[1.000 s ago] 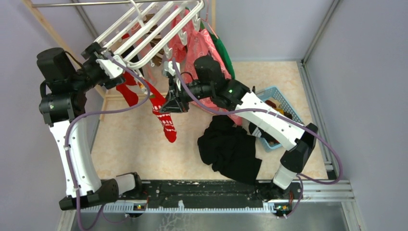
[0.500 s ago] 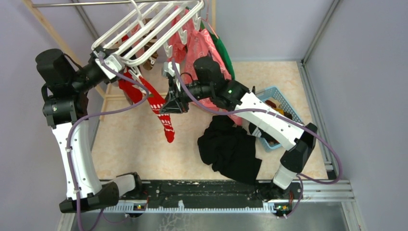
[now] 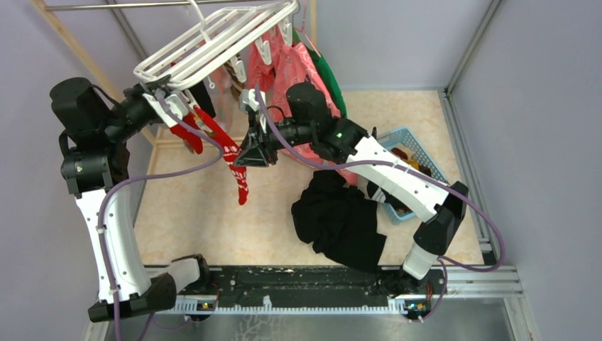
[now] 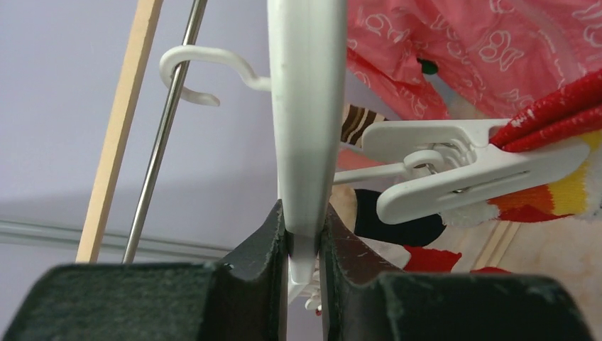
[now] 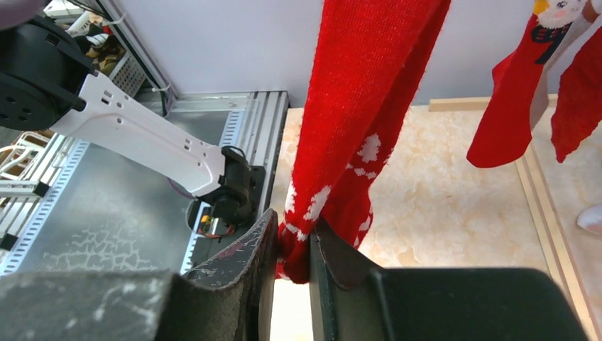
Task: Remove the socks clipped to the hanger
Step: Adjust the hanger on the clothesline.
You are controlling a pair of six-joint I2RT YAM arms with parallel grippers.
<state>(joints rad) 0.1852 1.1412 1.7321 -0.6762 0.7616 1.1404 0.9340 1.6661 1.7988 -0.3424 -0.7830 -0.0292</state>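
The white hanger point(image 3: 213, 39) hangs tilted from the rail at the top left. My left gripper point(image 3: 160, 99) is shut on its near edge bar point(image 4: 305, 106), which sits pinched between both black fingers point(image 4: 304, 224). A white clip point(image 4: 454, 167) beside it bites a red sock cuff point(image 4: 554, 114). A long red sock with white patterns point(image 3: 238, 174) hangs below the hanger. My right gripper point(image 3: 248, 153) is shut on that sock's middle, with its toe below the jaws point(image 5: 292, 245). More red socks point(image 5: 511, 106) hang to the left.
A pink printed shirt point(image 3: 291, 64) and a green garment point(image 3: 328, 71) hang behind my right arm. A black cloth heap point(image 3: 341, 220) lies on the floor. A blue basket point(image 3: 408, 153) stands to its right. A wooden post point(image 3: 71, 39) rises behind my left arm.
My left gripper has closed onto the hanger's edge bar. The hanger has tipped and shifted left, and the red sock has drawn up with it. My right arm has stayed in place.
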